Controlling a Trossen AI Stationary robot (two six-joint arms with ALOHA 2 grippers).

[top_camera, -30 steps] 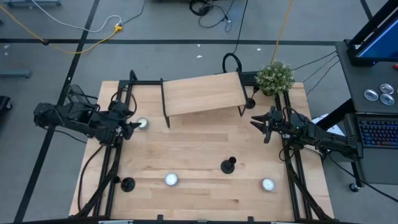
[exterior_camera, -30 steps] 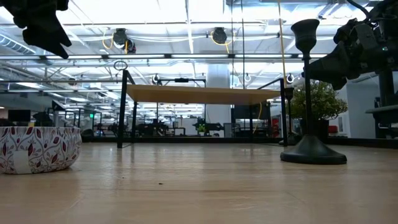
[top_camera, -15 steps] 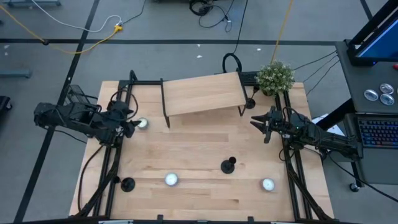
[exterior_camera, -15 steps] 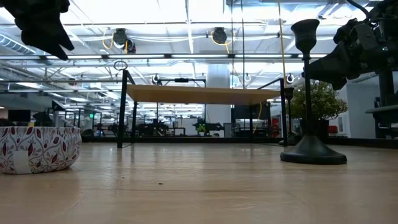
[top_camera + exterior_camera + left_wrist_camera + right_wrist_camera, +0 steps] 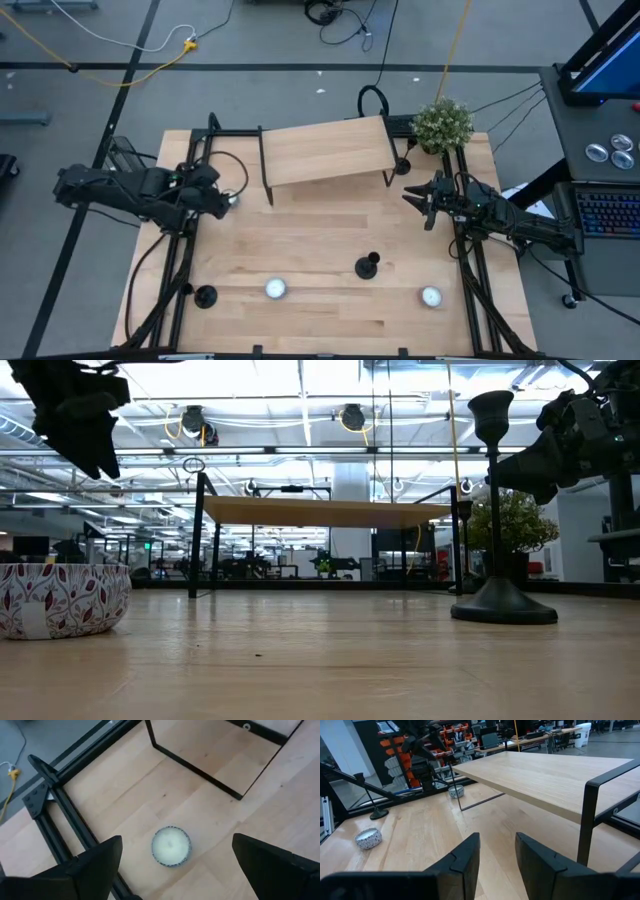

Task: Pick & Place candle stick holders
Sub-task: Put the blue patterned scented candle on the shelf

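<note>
Left gripper [image 5: 222, 200] hovers with fingers spread wide above a small candle bowl [image 5: 171, 846] near the table's left rail [image 5: 180, 250]. Right gripper [image 5: 412, 195], fingers slightly parted and empty, waits by the right edge. One candle stick holder [image 5: 367, 265] stands mid-table, another [image 5: 205, 296] at the front-left edge.

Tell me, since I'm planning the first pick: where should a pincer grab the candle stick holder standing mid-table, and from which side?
Grip the candle stick holder by its thin upright stem, coming in level from the side. The flat round base sits too low on the table to pinch, while the stem stands clear. The right pincer looks nearer.
</note>
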